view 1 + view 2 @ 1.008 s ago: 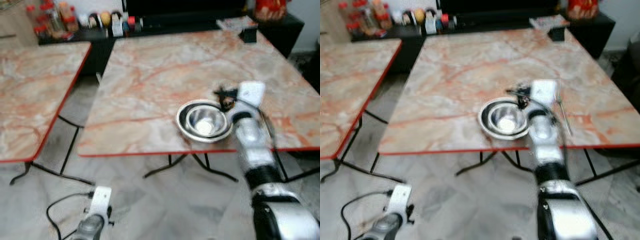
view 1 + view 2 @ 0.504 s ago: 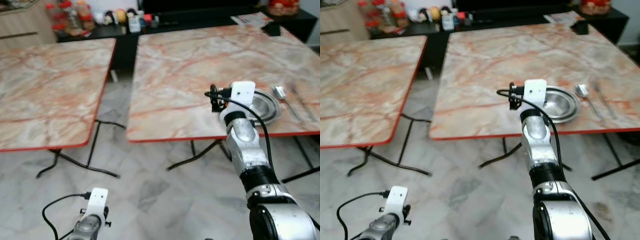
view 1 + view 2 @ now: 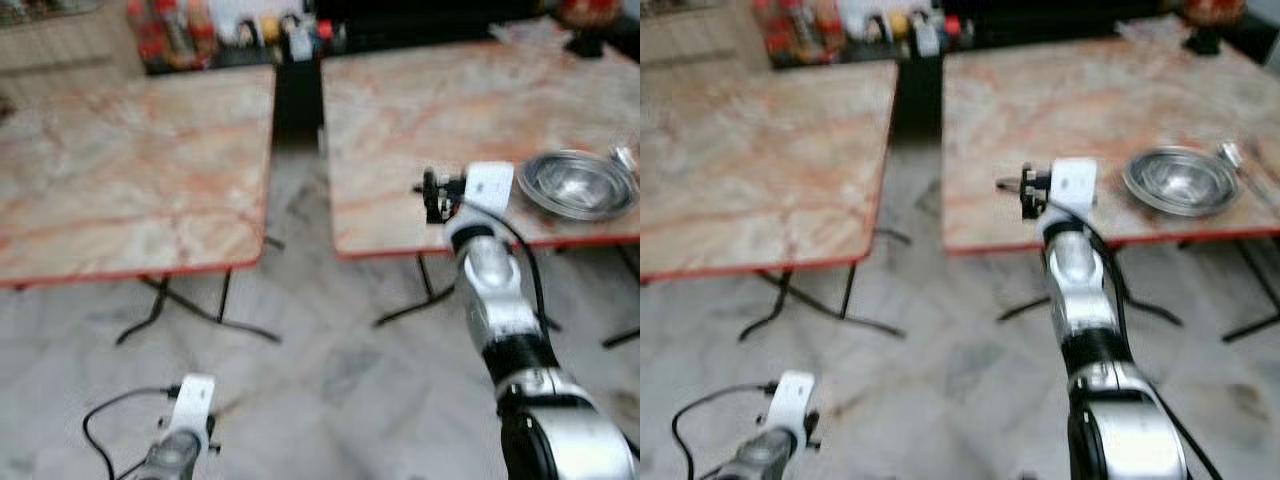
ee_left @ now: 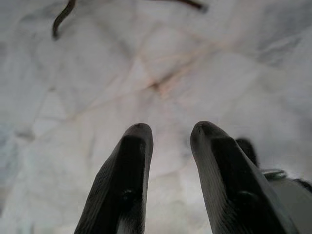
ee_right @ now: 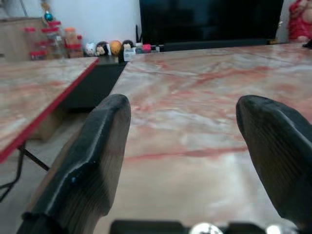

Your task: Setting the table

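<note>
With bowl (image 3: 1181,181) and spoon (image 3: 1232,155) set on right-hand table (image 3: 1060,100), placement judged done. Right gripper (image 5: 195,161) empty, fingers wide apart at table edge; left gripper (image 4: 170,146) idle, fingers slightly apart. Next: fetch further tableware.

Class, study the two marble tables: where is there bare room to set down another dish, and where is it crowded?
The left table is bare across its top. The right table is bare from its left edge to the steel bowl. It is crowded at the near right corner, where a spoon lies beside the bowl. Bottles and jars pack the dark shelf behind.
</note>
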Tool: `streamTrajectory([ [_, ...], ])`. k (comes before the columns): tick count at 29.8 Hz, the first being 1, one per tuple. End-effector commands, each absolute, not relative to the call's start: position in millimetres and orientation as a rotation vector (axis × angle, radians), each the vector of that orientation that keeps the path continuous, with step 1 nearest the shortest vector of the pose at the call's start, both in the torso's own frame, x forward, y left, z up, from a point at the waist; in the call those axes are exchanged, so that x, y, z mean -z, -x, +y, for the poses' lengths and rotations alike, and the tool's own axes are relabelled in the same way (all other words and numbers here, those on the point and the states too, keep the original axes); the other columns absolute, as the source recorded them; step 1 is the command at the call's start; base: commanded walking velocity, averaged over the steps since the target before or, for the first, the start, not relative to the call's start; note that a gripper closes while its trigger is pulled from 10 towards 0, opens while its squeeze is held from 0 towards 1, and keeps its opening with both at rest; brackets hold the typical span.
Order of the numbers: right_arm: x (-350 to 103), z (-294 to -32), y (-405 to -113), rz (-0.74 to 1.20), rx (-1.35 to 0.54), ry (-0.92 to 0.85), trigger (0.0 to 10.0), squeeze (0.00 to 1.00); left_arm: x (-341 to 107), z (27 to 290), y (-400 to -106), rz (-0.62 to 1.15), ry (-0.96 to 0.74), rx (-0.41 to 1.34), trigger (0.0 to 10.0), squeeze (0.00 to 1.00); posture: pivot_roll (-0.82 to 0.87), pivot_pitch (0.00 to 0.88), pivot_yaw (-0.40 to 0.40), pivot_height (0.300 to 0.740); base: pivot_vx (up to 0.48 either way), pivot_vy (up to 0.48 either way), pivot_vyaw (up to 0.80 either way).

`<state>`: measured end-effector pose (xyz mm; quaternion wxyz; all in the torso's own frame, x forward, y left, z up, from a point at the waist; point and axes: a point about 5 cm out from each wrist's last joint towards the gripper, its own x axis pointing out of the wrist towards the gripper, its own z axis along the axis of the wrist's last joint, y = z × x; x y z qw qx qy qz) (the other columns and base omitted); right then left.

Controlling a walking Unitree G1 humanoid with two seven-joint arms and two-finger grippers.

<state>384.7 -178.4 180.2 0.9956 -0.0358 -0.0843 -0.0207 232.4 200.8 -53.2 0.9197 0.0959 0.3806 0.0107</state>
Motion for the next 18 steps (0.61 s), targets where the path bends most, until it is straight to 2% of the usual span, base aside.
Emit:
streamTrajectory([
  [1,-177,-185,-383,-0.161,0.059,0.069,10.0,0.00,55,199,-230,0.801,-0.197,-0.020,10.0,0.00,-0.06,0.085,0.091,0.740,0.000,0.431,0.00],
  [9,-167,-188,-381,-0.130,0.064,0.073,10.0,0.00,56,199,-229,0.802,-0.197,-0.018,10.0,0.00,-0.05,0.083,0.088,0.740,0.000,0.430,0.00],
  [18,-132,-199,-375,0.019,0.093,0.070,10.0,0.00,57,198,-228,0.806,-0.197,-0.017,10.0,0.00,-0.06,0.065,0.089,0.740,0.000,0.433,0.00],
])
